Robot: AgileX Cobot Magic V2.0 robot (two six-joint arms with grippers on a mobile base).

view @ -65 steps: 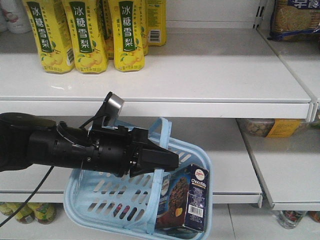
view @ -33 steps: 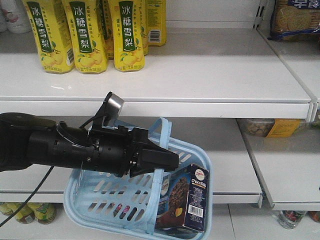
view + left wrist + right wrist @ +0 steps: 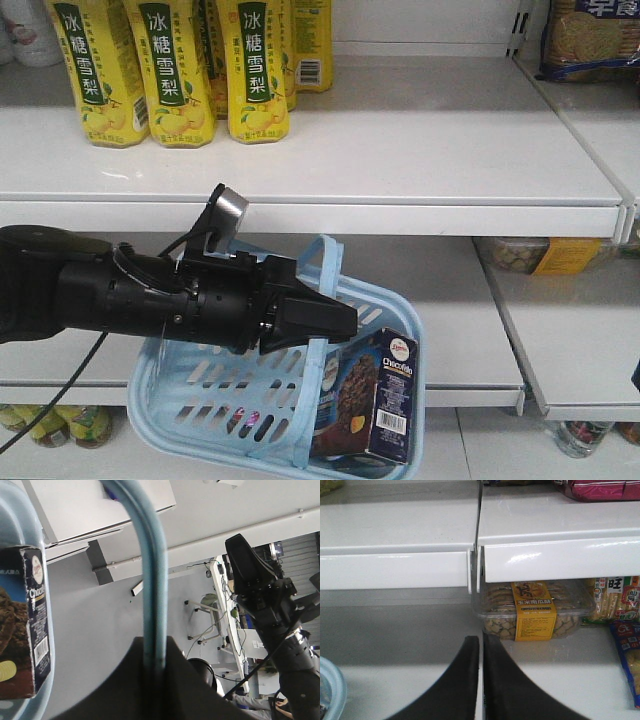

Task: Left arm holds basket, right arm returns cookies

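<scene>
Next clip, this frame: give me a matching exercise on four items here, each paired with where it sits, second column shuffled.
Things:
1. light blue slotted plastic basket
2. dark navy cardboard cookie box
3. yellow pear-drink bottles
4. clear plastic snack tub with orange label

Places:
A. upper shelf, left end
B. upright inside the basket
C. lower shelf, beyond the shut right gripper
D. handle clamped in the left gripper

Pairs: 1-D, 2-B, 3-A, 4-C.
</scene>
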